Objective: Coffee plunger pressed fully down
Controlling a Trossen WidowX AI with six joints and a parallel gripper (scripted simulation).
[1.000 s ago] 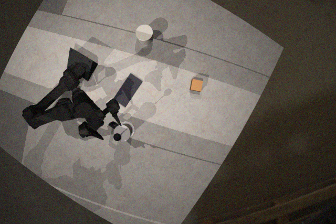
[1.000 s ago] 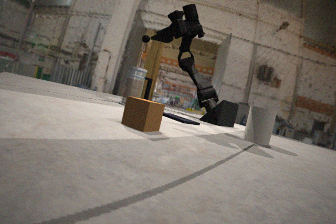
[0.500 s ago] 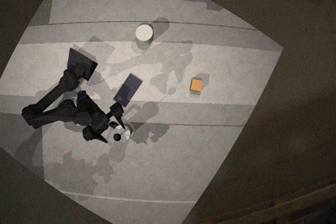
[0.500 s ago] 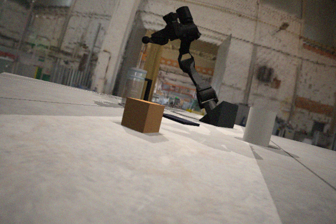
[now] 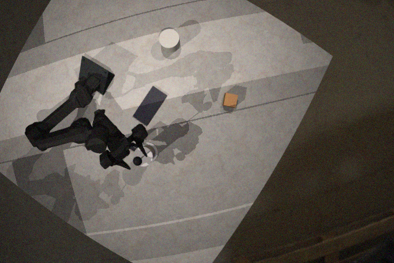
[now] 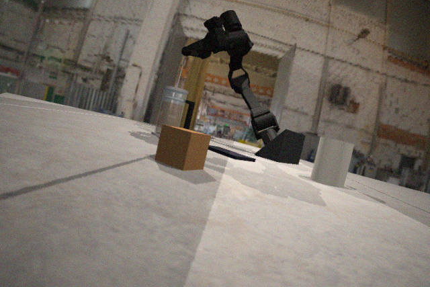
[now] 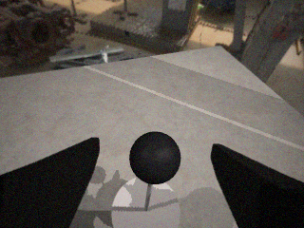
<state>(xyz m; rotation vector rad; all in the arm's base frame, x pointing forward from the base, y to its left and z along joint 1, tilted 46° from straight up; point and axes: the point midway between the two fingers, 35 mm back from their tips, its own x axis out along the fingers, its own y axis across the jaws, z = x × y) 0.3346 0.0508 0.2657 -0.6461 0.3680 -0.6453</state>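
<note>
The coffee press stands upright on the table, with a clear body, a pale lid and a dark handle. Its thin plunger rod rises high above the lid to a black ball knob. My gripper is open, with one finger on each side of the knob and a gap on both sides in the wrist view. In the exterior view the fingers hide the knob.
A dark flat slab lies between the press and the arm's base. An orange-brown block and a white cylinder stand farther off on the table.
</note>
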